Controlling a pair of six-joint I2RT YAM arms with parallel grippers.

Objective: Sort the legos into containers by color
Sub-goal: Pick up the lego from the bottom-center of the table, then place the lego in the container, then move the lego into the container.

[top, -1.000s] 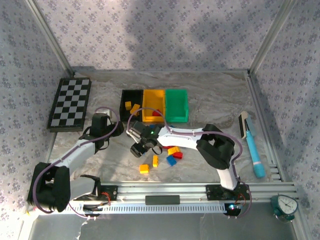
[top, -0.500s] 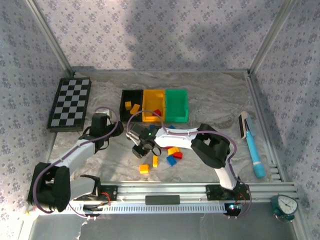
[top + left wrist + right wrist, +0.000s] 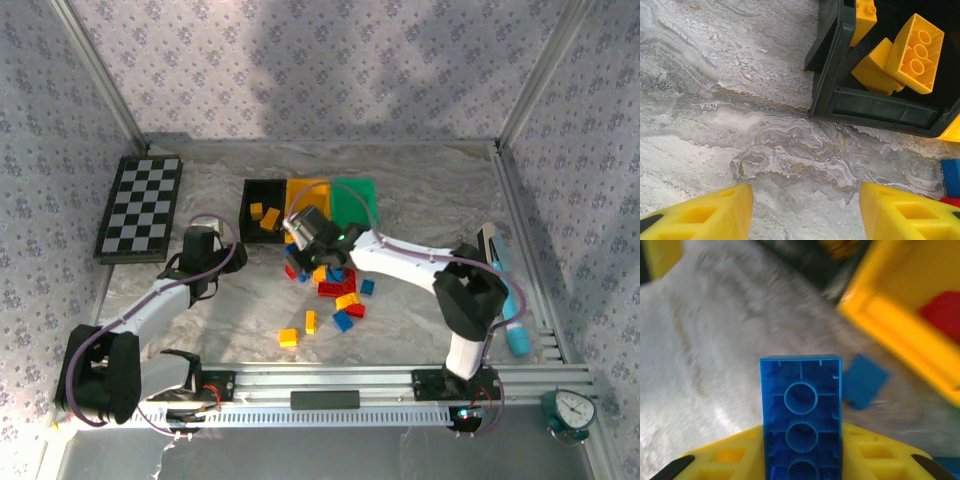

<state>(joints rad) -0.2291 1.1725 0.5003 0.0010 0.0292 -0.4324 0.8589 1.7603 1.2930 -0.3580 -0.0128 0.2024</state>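
Reads as a robotics lab test cell rather than a lived-in room. Enclosed on three sides by flat panels (image 3: 300, 70) papered in a floral print, joined at the corners by bare aluminium posts (image 3: 95, 75). Floored with a marble-patterned surface (image 3: 430, 180). Fitted along the near edge with a slotted aluminium rail (image 3: 330, 385) carrying the left arm (image 3: 140, 310) and right arm (image 3: 410, 262), cabling exposed. Dressed with staged props: a checkerboard (image 3: 140, 207), small plastic bins (image 3: 355, 195), a dial clock (image 3: 570, 412).
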